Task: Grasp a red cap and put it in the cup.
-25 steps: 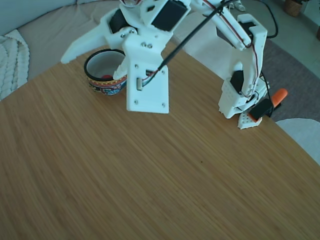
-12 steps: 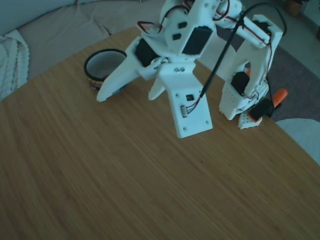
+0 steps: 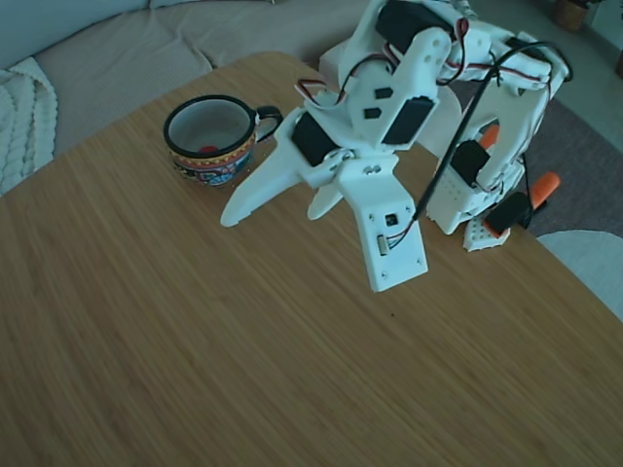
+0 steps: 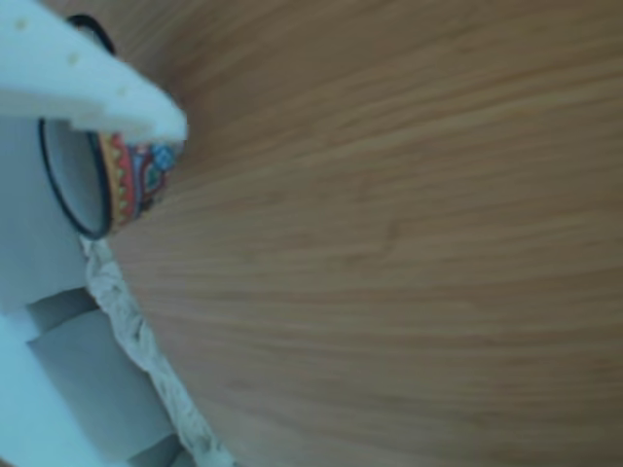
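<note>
**Cap in the cup, arm standing clear**

In the fixed view, nearest to the camera was the bare wooden table (image 3: 243, 370), with nothing lying on it in front of the arm. Above it we saw the gripper (image 3: 273, 209), its two white fingers spread apart like an open beak and holding nothing. The long finger (image 3: 255, 191) pointed down and to the left of that view, toward the cup.

Beyond the fingertip, near but not touching, stood the cup (image 3: 208, 136). It was upright, its mouth facing up and its black handle turned toward the arm. The red cap (image 3: 207, 150) lay at the bottom of the cup, and only a small red part of it showed over the near rim. We could not tell which face of the cap was up; a flat round cap has no long axis to speak of.

In the other view, the cup (image 4: 112, 180) appeared on its side near a white finger (image 4: 92, 78); the cap did not show there.

We judged the placing done. To finish well, the arm should rise and draw away from the cup without brushing the handle.
</note>
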You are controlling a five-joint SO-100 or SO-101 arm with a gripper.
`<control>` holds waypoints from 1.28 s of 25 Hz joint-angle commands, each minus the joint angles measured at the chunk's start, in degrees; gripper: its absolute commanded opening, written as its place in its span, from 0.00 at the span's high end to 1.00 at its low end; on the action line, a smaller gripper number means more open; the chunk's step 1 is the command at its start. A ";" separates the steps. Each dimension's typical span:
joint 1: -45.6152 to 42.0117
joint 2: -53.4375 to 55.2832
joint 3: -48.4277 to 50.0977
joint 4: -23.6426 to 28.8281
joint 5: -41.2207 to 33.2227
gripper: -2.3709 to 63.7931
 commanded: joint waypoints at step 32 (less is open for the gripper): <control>-4.04 18.54 36.39 -23.55 5.10 0.95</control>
